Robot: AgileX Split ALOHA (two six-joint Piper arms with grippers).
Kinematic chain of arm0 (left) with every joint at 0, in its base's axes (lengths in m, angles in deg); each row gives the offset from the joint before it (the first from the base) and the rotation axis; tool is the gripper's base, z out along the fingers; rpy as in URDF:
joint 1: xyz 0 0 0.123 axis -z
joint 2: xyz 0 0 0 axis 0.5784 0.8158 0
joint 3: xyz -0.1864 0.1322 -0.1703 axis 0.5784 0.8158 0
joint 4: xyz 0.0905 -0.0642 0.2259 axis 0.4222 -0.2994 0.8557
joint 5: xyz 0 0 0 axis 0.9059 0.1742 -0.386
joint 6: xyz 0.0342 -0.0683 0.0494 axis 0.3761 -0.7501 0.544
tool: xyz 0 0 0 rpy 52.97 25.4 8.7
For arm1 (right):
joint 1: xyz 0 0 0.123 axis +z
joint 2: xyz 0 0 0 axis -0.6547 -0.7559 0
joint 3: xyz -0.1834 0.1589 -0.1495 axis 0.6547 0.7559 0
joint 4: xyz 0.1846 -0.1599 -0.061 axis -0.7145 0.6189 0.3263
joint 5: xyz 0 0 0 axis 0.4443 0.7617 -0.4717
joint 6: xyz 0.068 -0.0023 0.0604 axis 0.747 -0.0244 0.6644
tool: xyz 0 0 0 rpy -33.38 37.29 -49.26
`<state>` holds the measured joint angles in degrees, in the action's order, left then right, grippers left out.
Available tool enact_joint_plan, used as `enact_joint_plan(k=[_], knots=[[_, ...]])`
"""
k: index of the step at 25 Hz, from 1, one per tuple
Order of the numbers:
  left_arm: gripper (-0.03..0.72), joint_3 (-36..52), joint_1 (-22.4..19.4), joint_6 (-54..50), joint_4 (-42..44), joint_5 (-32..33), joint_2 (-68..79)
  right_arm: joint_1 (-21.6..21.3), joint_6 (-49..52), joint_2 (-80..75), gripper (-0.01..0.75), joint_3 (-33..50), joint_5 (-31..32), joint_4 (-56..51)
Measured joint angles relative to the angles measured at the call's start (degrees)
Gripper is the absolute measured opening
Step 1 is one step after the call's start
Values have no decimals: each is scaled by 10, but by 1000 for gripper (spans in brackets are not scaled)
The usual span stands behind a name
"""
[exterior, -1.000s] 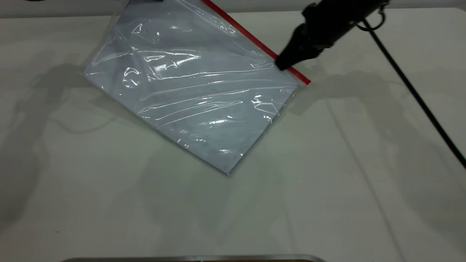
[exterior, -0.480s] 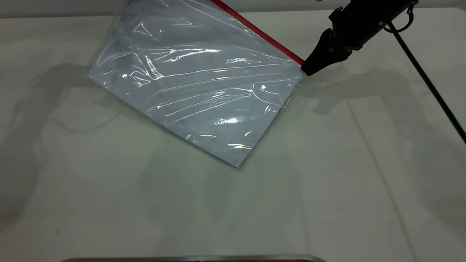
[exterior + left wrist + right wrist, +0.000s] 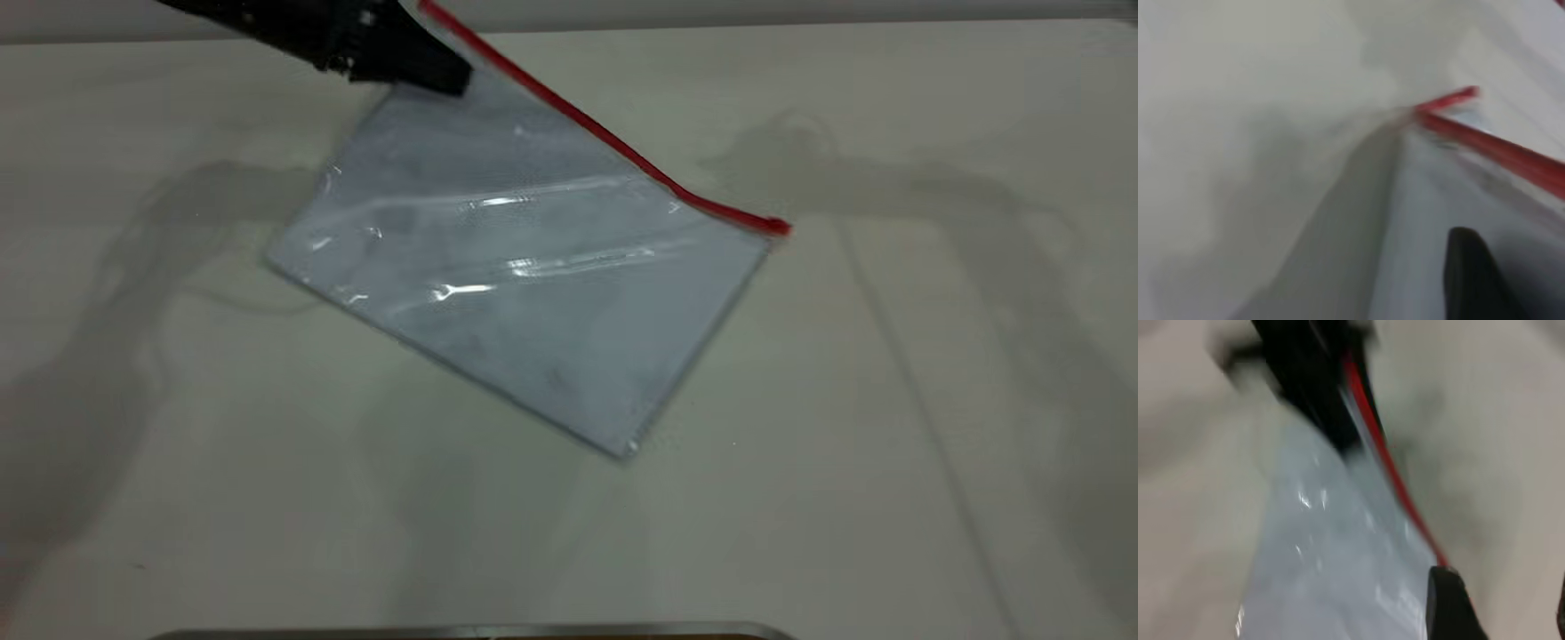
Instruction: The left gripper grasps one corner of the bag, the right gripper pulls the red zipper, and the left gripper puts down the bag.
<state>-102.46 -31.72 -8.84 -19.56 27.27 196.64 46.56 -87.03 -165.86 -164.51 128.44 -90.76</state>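
Opening at the far corner of the bag [image 3: 524, 267], the left gripper [image 3: 418, 67] is letting go of it by the upper end of the red zipper [image 3: 605, 133], and the bag slopes down onto the table [image 3: 889, 444]. For a clean put-down, I judge it should open until that corner is free, then draw back. No writing or brand is legible on the bag; the right gripper [image 3: 1451, 607] shows one finger near the zipper, its state unclear.

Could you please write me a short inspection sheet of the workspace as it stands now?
Surface: pale table, bare around the job's things.
Job's things: clear crinkly plastic bag with white paper inside, lying at an angle; thin red zipper strip along its far edge.
Clutter: nothing seen.
Grippers: black left gripper at the bag's far corner; black right gripper seen only in its wrist view.
Cables: nothing seen.
Surroundings: metal edge along the near side.
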Motion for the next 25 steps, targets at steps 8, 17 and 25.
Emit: enact_joint_plan(k=[8,17,25], knots=[[427,0,-55,-170,-2,71,-109,0,168,220,408,0,116,49],[428,-1,-102,-335,116,77,-372,-1,573,422,359,36,129,326],[428,75,-55,-519,429,77,-639,-1,654,628,355,301,129,464]])
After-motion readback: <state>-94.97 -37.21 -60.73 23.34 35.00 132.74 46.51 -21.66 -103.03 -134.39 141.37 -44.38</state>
